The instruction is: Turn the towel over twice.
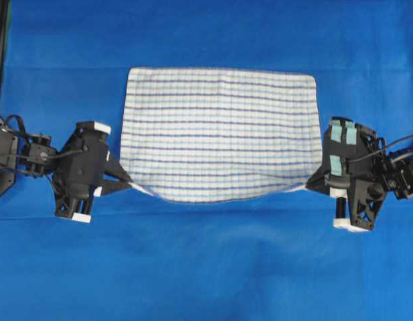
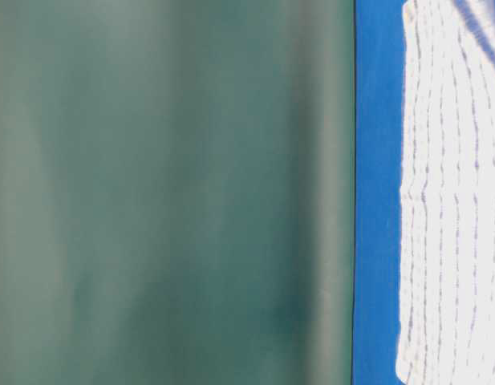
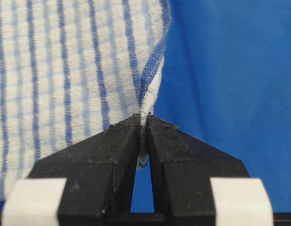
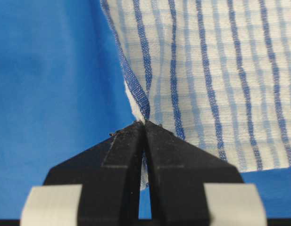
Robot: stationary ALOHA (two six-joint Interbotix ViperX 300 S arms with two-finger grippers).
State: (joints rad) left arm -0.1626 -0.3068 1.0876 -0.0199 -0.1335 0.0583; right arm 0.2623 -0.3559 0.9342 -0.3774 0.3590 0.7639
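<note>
Towel (image 1: 219, 144) stretched between pincers — left pincer (image 1: 131, 182), right pincer (image 1: 308, 186) (both clamped on corners).

We see bright, even light overhead, with the blue cloth (image 1: 206, 267) darker toward the upper corners. The table-level view is blurred and soft, its towel (image 2: 456, 200) washed out by glare. Both wrist views are sharp at the weave, shadows faint.

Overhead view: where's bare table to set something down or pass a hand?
Free: the wide blue strip of table below the towel, and the band above it. Crowded: left gripper and right gripper, each pinching a towel corner.
</note>
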